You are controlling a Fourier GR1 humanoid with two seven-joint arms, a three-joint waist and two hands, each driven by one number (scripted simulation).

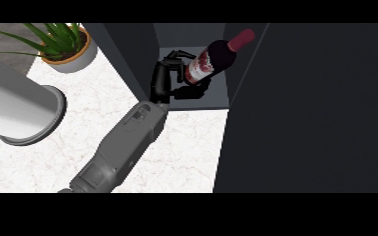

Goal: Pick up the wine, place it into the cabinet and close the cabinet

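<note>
The wine bottle (pixel 214 59) is already off the counter and inside the open cabinet (pixel 144 60), so the pick-up looks done and the placing is well under way. The left hand (pixel 168 77) reaches into the compartment with its fingers and thumb curled round the bottle's lower body, near the label; the bottle leans away from the hand, its red-capped neck pointing up and to the right of the fingers. I cannot tell whether the base rests on the cabinet floor (pixel 199 102) just below the hand or hangs slightly above it. By my reckoning, what is left is to set the bottle down, let go, draw the arm out, and swing shut the cabinet door (pixel 310 110), the large dark panel standing open well to the right of the hand. The right hand shows nowhere. Counting things: one wine bottle, one cabinet with one open door, one hand and forearm in sight, one potted plant (pixel 63 45) well to the left of the hand and a little beyond it, and one tall grey cylinder on a round base (pixel 26 112) to the left and nearer than the hand, all on the pale marbled counter (pixel 177 150).
</note>
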